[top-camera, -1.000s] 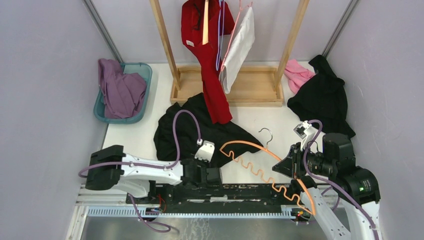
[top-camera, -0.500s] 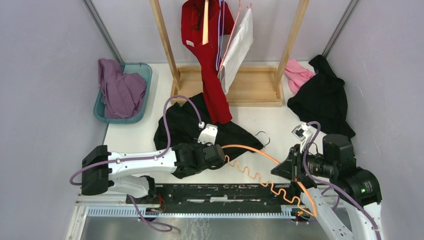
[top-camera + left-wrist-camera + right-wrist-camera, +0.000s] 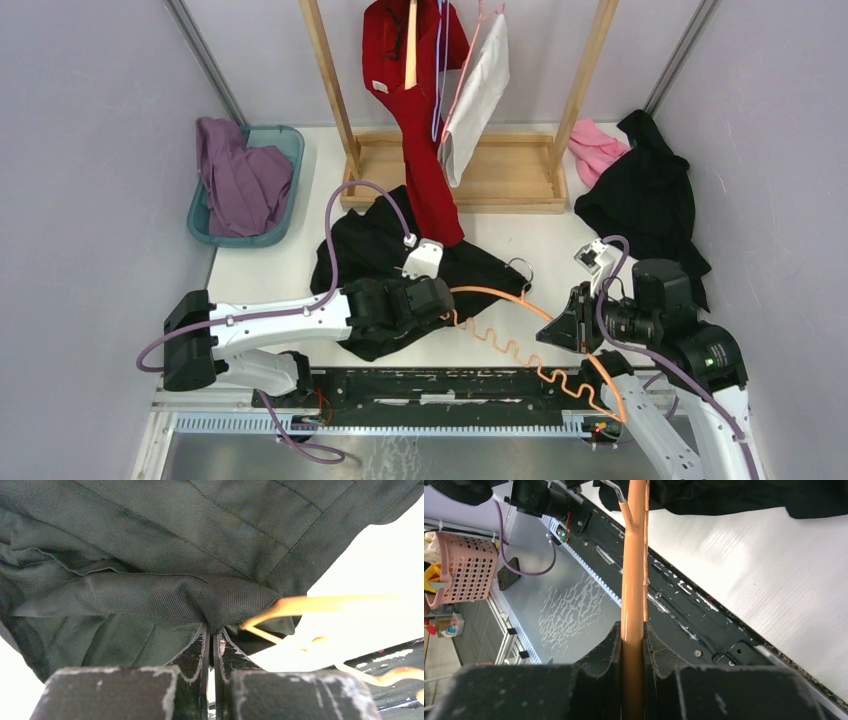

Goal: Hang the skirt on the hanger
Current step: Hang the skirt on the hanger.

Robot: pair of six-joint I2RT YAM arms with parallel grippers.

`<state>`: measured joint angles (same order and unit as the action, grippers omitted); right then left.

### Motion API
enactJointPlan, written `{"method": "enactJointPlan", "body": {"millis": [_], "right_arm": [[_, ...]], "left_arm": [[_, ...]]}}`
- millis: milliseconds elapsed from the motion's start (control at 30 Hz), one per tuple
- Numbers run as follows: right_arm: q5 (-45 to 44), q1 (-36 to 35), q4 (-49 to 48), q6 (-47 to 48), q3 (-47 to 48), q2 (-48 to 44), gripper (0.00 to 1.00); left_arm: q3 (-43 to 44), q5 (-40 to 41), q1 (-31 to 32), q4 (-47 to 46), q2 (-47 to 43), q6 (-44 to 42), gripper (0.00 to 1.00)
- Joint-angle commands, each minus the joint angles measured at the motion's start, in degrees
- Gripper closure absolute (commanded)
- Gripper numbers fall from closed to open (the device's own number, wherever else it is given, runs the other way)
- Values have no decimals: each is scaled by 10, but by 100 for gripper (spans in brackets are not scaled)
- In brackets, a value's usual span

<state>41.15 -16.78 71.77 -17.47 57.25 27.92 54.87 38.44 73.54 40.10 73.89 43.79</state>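
The teal basin (image 3: 285, 137) at the far left of your desk (image 3: 265, 275) holds a crumpled purple garment (image 3: 238, 180) that spills over its rim. In the right wrist view, a pink perforated basket (image 3: 461, 567) sits off the desk; its contents are too small to tell.

The black skirt (image 3: 365, 250) lies bunched on the white desk in front of the wooden rack (image 3: 500, 190), under the hem of a hanging red garment (image 3: 425, 190). A white garment (image 3: 480, 90) hangs beside the red one. A pink cloth (image 3: 595, 145) and a black heap (image 3: 645, 195) lie far right. Lilac walls enclose three sides.

Your left pincer (image 3: 212, 630) is clamped on a fold of the skirt. Your right pincer (image 3: 634, 635) grips the orange hanger (image 3: 633, 580) by its bar.

The rack's top is cut off. You cannot tell whether the hanger's far tip sits inside the skirt or just beside it.
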Motion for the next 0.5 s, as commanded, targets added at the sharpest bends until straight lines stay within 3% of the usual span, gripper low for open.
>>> {"method": "enactJointPlan", "body": {"millis": [0, 467], "right_arm": [[-9, -3, -82, 4, -9, 17, 98], [13, -19, -219, -22, -35, 71, 98]], "left_arm": [[33, -6, -5, -15, -9, -33, 97], [117, -21, -17, -9, 17, -86, 97]]}}
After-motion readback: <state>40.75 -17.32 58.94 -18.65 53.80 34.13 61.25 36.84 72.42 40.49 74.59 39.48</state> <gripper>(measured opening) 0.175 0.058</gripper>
